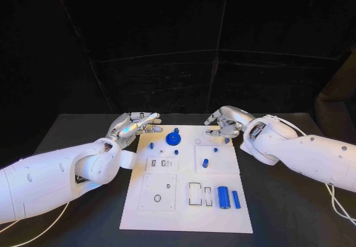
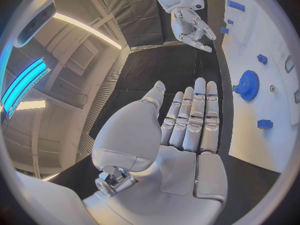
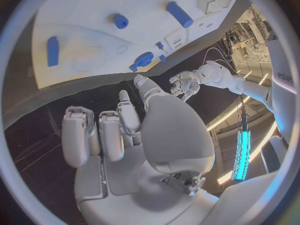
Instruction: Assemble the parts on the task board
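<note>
A black table (image 1: pixel 297 206) carries the white task board (image 1: pixel 185 216), blue parts scattered on it, a gear (image 1: pixel 173 138) near its far edge. The left hand (image 1: pixel 137 125) and right hand (image 1: pixel 225 123) hover beyond that edge, the left partly open, the right curled nearly shut, both seemingly empty; a clean pick probably needs descending squarely over one part.

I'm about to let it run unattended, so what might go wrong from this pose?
1. Both the left hand and the right hand hover empty at the board's far edge; reaching in together, they might collide over the gear.
2. The cylinder and the bar lie close together near the front; grasping one may knock the other.
3. The small pegs look easy to topple or fumble.
</note>
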Action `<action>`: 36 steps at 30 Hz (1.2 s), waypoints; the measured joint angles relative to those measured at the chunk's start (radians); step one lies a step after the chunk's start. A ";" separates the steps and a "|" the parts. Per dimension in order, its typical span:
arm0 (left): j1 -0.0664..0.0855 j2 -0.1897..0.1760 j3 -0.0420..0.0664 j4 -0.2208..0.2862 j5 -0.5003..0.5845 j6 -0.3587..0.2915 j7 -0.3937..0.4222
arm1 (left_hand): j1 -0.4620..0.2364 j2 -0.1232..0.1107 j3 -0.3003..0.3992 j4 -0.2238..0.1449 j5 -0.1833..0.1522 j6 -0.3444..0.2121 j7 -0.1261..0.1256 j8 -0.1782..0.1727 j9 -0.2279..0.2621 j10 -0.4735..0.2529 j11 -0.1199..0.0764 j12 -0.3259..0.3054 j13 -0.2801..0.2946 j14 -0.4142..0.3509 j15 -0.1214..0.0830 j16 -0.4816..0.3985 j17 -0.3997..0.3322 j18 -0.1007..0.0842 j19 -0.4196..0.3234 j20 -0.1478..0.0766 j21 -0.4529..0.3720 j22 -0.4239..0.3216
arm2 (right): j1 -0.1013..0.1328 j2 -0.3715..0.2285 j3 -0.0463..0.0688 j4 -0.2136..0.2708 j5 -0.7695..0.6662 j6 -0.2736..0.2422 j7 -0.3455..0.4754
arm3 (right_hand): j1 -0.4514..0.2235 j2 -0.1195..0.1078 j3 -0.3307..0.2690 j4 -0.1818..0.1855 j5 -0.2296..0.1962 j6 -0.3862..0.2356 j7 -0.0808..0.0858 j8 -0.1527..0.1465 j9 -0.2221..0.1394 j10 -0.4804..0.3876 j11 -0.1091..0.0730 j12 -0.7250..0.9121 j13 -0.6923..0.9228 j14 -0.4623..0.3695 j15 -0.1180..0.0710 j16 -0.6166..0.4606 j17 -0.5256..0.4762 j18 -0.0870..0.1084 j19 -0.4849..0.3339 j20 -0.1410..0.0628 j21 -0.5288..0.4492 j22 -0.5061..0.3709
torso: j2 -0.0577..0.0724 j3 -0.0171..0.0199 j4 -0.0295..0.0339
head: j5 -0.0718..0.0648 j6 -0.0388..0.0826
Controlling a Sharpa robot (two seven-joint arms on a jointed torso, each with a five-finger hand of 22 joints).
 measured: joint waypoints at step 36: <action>-0.003 0.006 0.000 -0.008 0.000 0.005 0.000 | 0.010 0.000 0.006 -0.017 0.000 0.000 0.000 -0.004 0.000 0.000 0.000 0.000 0.000 0.000 0.000 -0.008 0.005 0.000 0.007 0.000 -0.007 -0.002 | -0.080 -0.061 -0.002 -0.150 0.161 0.055 0.155 | 0.014 -0.004 -0.021 -0.021 -0.046 -0.051 0.012 -0.016 -0.008 -0.021 0.007 -0.053 -0.041 0.000 0.000 -0.004 0.000 0.000 0.000 0.000 0.000 0.000 | 0.001 0.0096 -0.0105 | -0.011 -0.004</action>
